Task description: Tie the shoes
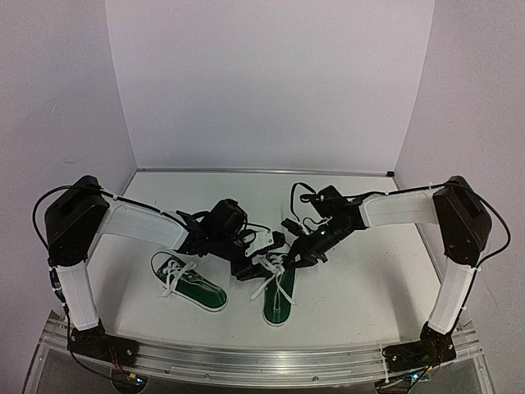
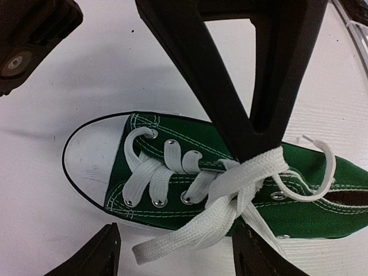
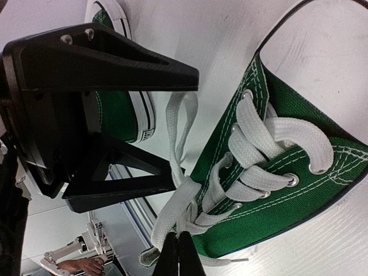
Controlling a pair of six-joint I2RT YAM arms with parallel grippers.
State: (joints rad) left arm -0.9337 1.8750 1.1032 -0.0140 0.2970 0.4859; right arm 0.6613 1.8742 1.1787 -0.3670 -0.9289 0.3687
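Top view: both shoes lie on the table [image 1: 353, 304]. The left shoe [image 1: 190, 285] sits apart, at 9 o'clock of the right shoe [image 1: 279, 300]. The left gripper [image 1: 253, 263] and right gripper [image 1: 293, 256] crowd together over the right shoe's laces [image 1: 273, 277].

Left wrist view: the left gripper's fingers stand apart, straddling the right shoe and holding nothing. The right gripper's finger reaches from 12 o'clock onto the crossed laces.

Right wrist view: the right gripper's tips are pressed together at 6 o'clock, apparently pinching one lace strand. A pull could drag the unpinned shoe, or the flat lace could slip out. The grippers are close enough to collide. The left shoe shows just behind the left gripper, in its way.
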